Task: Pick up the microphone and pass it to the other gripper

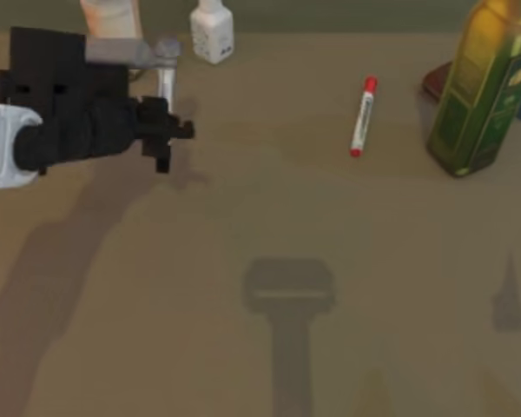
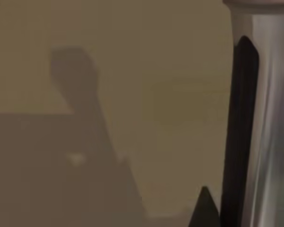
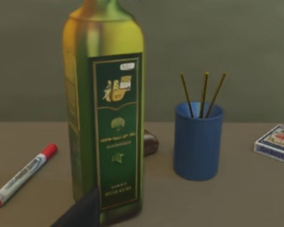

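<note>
Top view shows the black two-finger left gripper near the far left part of the flat brown table, and it is right up against the shiny silver-grey stick-shaped microphone. I think the gripper sits this close because it needs to get hold of the microphone before it can lift it and hand it over. The left wrist view shows one long black finger lying flat along the shiny side of the microphone, so finger and microphone look like they touch. The tip of the other finger peeks up just beside the first one, on the side away from the microphone. I cannot tell if the jaws are pinching the microphone or are just next to it. The microphone looks smooth, bright and round like a metal tube, with a wider grey end farther out from the jaws. I cannot make out a black handle on it. The thin white marker with a red cap lies well away from the jaws, out of the way. The right gripper is parked by the tall green glass bottle, waiting for its turn; only a dark bit of it shows.
</note>
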`<state>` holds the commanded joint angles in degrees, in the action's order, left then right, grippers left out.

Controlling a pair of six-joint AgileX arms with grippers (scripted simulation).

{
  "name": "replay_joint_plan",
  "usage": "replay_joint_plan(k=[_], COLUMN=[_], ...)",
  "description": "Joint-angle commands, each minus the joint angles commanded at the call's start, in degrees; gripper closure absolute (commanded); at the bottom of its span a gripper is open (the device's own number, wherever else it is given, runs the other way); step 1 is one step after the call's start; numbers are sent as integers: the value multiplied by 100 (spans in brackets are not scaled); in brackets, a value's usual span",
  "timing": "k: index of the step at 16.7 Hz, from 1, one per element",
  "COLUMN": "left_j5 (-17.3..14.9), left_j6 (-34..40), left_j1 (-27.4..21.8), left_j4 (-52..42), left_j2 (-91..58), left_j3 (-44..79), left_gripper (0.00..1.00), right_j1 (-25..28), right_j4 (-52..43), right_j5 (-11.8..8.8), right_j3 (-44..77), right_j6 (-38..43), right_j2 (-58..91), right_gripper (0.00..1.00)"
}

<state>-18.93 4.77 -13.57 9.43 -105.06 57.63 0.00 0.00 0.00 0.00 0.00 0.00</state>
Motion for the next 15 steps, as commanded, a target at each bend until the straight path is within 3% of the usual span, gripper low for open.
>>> replay_joint_plan(k=[4, 8, 15], left_j5=[-823, -1393, -1520], left_j6=[-290, -520, -589], left_j1=[94, 169, 159], left_j4=[2069, 3284, 3545], left_j2=[551, 1060, 1200], left_j3=[-566, -944, -1011], left_gripper=[100, 100, 100], right_j1=[0, 0, 0], right_j4=[0, 0, 0], right_j5=[0, 0, 0], right_j3=[0, 0, 0], right_j6=[0, 0, 0], right_j2=[0, 0, 0], right_gripper=[0, 0, 0])
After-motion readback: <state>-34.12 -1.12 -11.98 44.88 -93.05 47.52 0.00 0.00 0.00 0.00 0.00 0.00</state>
